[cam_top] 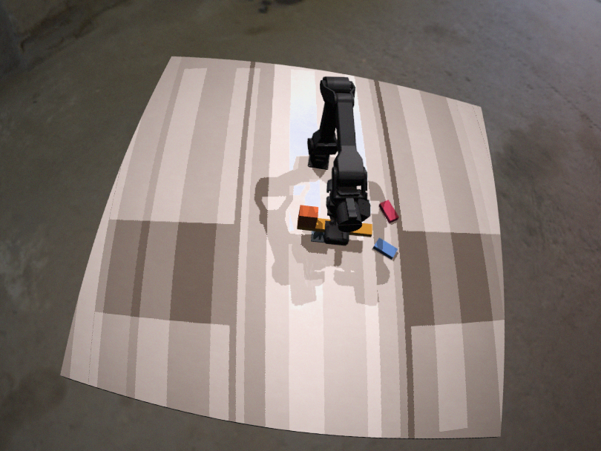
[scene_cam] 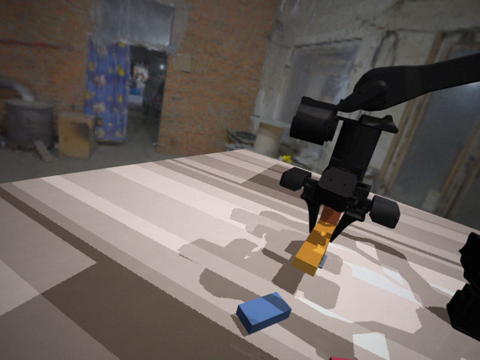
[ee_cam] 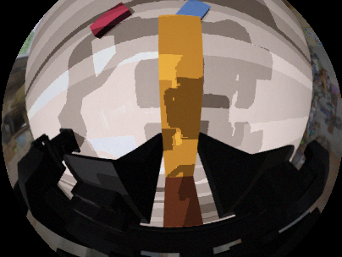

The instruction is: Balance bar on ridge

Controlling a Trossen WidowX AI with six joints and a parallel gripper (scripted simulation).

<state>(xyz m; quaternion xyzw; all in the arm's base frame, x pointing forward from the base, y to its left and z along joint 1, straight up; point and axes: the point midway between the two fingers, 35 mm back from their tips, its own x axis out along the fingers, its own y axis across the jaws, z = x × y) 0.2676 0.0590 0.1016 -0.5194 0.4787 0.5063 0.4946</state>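
The orange bar (cam_top: pixel 365 229) (scene_cam: pixel 311 252) (ee_cam: pixel 180 70) runs level between my fingers, a little above the table. An orange-red block (cam_top: pixel 308 216) sits at its left end; in the wrist view this end (ee_cam: pixel 182 203) looks dark red-brown. My gripper (cam_top: pixel 337 234) (scene_cam: pixel 327 228) (ee_cam: pixel 179 136) points down and is shut on the bar toward its left end. The small dark ridge (cam_top: pixel 317 237) (scene_cam: pixel 323 261) lies under the bar and is mostly hidden by it. I cannot tell if the bar touches the ridge.
A red block (cam_top: pixel 389 211) (ee_cam: pixel 109 19) lies on the table right of the arm. A blue block (cam_top: pixel 386 248) (scene_cam: pixel 263 311) (ee_cam: pixel 192 8) lies just beyond the bar's right end. The arm's base (cam_top: pixel 320 157) stands behind the bar.
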